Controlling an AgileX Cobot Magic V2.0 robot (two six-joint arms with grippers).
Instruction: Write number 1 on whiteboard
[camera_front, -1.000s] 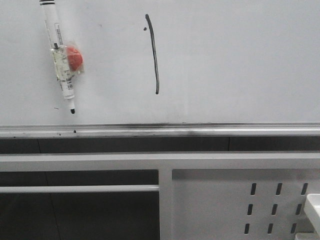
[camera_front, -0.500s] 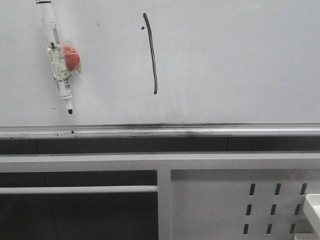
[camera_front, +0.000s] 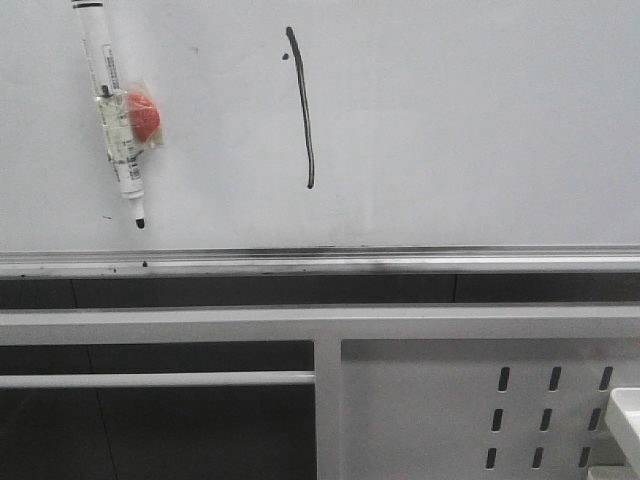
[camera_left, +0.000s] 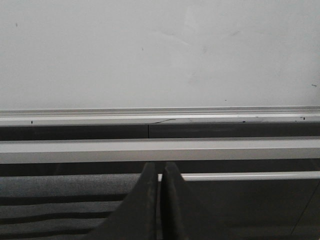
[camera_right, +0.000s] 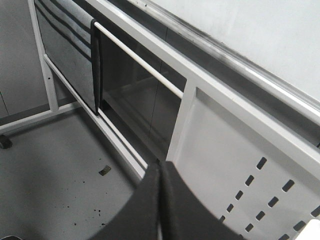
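One stroke is what you have on the whiteboard (camera_front: 460, 120): the number 1 (camera_front: 305, 110), a thin black line whose long axis runs near-vertical, from about 12 o'clock down to 6 o'clock. Its top end leans slightly toward 11 o'clock and the line bows gently on the way down, finishing well above the silver rail (camera_front: 400, 262) along the board's lower edge. A tiny dot (camera_front: 284, 57) sits just beside the upper end, at the stroke's 9 o'clock.

At the stroke's 9 o'clock, well apart from it, you will see a clear-barrelled marker pen (camera_front: 112, 110) lying against the board. Its long axis is also near-vertical, the dark tip pointing to about 6 o'clock with a slight lean to 5 o'clock. A red lump (camera_front: 143, 116) in a clear wrapping touches the barrel at its 3 o'clock.

Below the rail stands a white perforated metal frame (camera_front: 420, 400), slots at its 4 o'clock corner.

Neither arm shows in the front view. Your left gripper (camera_left: 160, 200) is clenched, fingers pressed together with only a thin seam between them and nothing held, facing the board's rail. Your right gripper (camera_right: 160, 200) is likewise closed on nothing, aimed at the frame and the floor (camera_right: 55, 160).
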